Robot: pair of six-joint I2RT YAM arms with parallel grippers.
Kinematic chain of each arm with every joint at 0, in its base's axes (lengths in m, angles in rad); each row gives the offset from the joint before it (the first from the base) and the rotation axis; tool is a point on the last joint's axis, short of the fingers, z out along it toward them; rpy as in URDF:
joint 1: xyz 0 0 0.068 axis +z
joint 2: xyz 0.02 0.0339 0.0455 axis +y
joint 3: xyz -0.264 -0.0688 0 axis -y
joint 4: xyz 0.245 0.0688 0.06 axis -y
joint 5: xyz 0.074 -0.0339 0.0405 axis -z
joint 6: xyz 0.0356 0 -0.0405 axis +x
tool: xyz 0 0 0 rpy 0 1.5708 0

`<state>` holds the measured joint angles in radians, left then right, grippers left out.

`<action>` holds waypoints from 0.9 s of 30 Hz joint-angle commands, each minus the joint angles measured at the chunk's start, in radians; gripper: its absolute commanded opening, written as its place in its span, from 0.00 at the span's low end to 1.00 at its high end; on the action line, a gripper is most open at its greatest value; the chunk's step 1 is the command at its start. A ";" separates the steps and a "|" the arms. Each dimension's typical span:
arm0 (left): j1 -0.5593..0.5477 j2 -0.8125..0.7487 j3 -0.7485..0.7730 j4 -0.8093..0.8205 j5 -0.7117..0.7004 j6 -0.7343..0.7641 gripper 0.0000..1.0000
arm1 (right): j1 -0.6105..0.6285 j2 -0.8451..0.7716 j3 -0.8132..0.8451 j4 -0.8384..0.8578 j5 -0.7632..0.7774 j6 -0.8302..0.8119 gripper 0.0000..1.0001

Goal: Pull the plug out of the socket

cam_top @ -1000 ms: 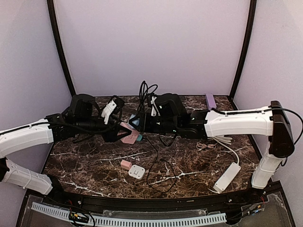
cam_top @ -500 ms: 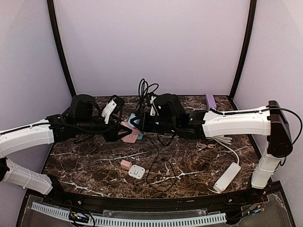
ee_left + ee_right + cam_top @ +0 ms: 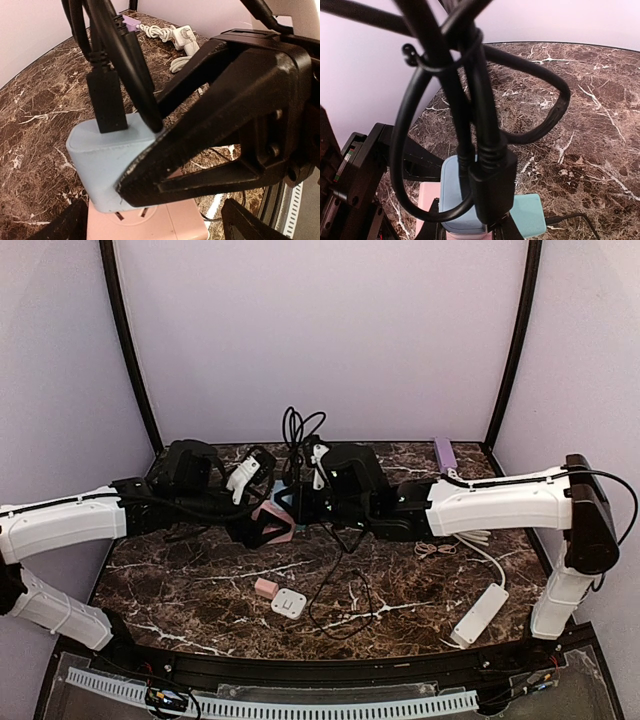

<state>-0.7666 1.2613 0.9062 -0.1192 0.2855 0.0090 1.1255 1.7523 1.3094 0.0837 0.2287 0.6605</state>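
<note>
The pink socket [image 3: 165, 225] sits between the wide-apart fingers of my left gripper [image 3: 155, 216], which is open; there is a gap on its right side. A pale blue plug [image 3: 100, 162] with black cables [image 3: 107, 100] rests on the socket's top face. My right gripper [image 3: 472, 229] is shut on this plug [image 3: 451, 192], and its black fingers [image 3: 200, 130] clamp the plug from the right. I cannot tell whether the prongs are still seated. From above, both grippers [image 3: 262, 530] [image 3: 292, 502] meet at the socket [image 3: 278, 513].
A teal block [image 3: 532, 215] lies beside the plug. Nearer the front are a small flat pink block [image 3: 265, 587], a white square adapter [image 3: 289, 603] and a looping black cable [image 3: 335, 605]. A white power strip [image 3: 480, 613] lies front right, a purple block [image 3: 444, 453] at the back.
My left gripper has opened and released the socket. Both grippers, with the plug and its cable bundle, have shifted slightly; the right gripper closed tighter on the plug.
</note>
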 commanded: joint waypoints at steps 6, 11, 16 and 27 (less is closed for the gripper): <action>-0.002 0.012 0.034 -0.047 -0.030 -0.035 0.88 | 0.024 -0.053 0.002 0.106 0.083 -0.050 0.00; 0.000 0.017 0.033 -0.050 -0.037 -0.035 0.90 | 0.024 -0.070 -0.010 0.105 0.102 -0.053 0.00; 0.000 0.017 0.032 -0.048 -0.050 -0.032 0.86 | 0.024 -0.085 -0.024 0.115 0.106 -0.055 0.00; 0.000 0.022 0.034 -0.052 -0.044 -0.026 0.64 | 0.024 -0.094 -0.033 0.126 0.102 -0.054 0.00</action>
<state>-0.7666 1.2831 0.9234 -0.1398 0.2417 -0.0193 1.1458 1.7084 1.2705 0.1005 0.3157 0.6102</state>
